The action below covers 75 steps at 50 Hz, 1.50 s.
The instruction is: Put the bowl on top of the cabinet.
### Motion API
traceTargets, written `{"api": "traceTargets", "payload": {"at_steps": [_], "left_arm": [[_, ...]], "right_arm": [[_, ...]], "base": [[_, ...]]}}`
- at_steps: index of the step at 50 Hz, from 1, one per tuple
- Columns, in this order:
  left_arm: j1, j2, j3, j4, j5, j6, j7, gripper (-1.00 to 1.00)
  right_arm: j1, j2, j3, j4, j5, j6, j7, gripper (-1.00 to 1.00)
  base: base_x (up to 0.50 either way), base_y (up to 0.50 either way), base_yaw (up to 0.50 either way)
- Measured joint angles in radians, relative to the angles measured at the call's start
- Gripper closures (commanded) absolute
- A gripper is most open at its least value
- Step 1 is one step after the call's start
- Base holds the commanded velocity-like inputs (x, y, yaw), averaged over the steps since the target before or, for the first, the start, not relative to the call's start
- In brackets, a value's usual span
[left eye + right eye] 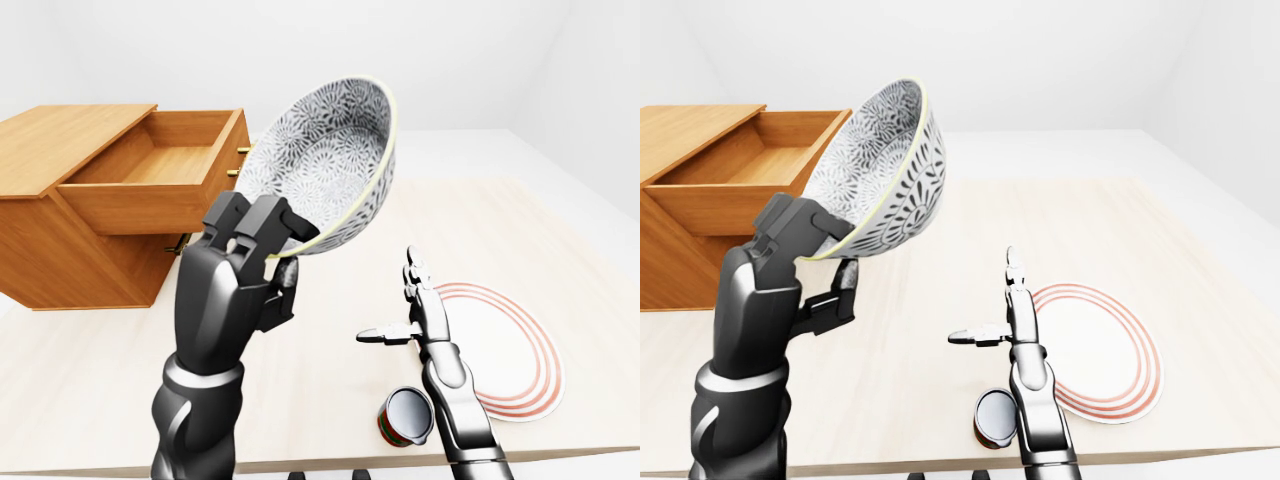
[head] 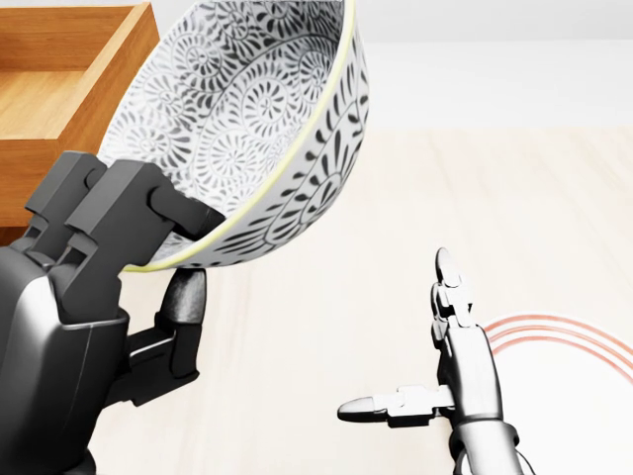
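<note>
The bowl (image 1: 325, 160), white with a black flower pattern and a yellow rim, hangs tilted in the air, its opening turned left toward the cabinet. My left hand (image 1: 272, 248) is shut on its lower rim, fingers inside and thumb beneath. In the left-eye view the wooden cabinet (image 1: 55, 135) stands at the left, its top drawer (image 1: 160, 170) pulled out and empty. The bowl is level with the drawer's right end and above it. In the head view the bowl (image 2: 247, 129) covers the drawer's front. My right hand (image 1: 390, 300) hovers open over the table, holding nothing.
A white plate with red rings (image 1: 515, 350) lies on the pale wooden table (image 1: 90, 380) at the right. A small can (image 1: 405, 415) lies near the table's bottom edge, just below my right hand. A lower drawer's brass handle (image 1: 175, 247) shows beneath the open drawer.
</note>
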Motion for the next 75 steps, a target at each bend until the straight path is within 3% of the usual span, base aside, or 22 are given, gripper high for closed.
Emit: {"api": "traceTargets", "payload": {"at_steps": [13,18,31,48,75], "left_arm": [[-0.147,0.018,0.084,-0.040,-0.059,0.010,-0.072,0.94],[-0.229,0.048,0.131,-0.029,-0.086,0.046,-0.085,0.93],[-0.435,0.185,0.261,0.040,-0.185,0.175,-0.084,0.94],[-0.652,0.425,0.395,0.260,-0.334,0.175,0.021,0.94],[-0.850,0.697,0.477,0.756,-0.455,0.175,0.260,0.93]], "right_arm": [[0.002,0.001,0.002,-0.004,-0.008,0.001,-0.004,-1.00],[0.004,0.001,0.003,-0.008,-0.009,0.002,-0.004,-1.00],[0.007,0.001,0.004,-0.014,-0.010,0.004,-0.005,-1.00],[0.015,0.002,0.008,-0.032,-0.013,0.010,-0.005,-1.00],[0.024,0.002,0.012,-0.055,-0.013,0.016,-0.004,-1.00]], "base": [[0.00,0.00,0.00],[0.00,0.00,0.00],[0.00,0.00,0.00],[0.00,0.00,0.00],[0.00,0.00,0.00]]}}
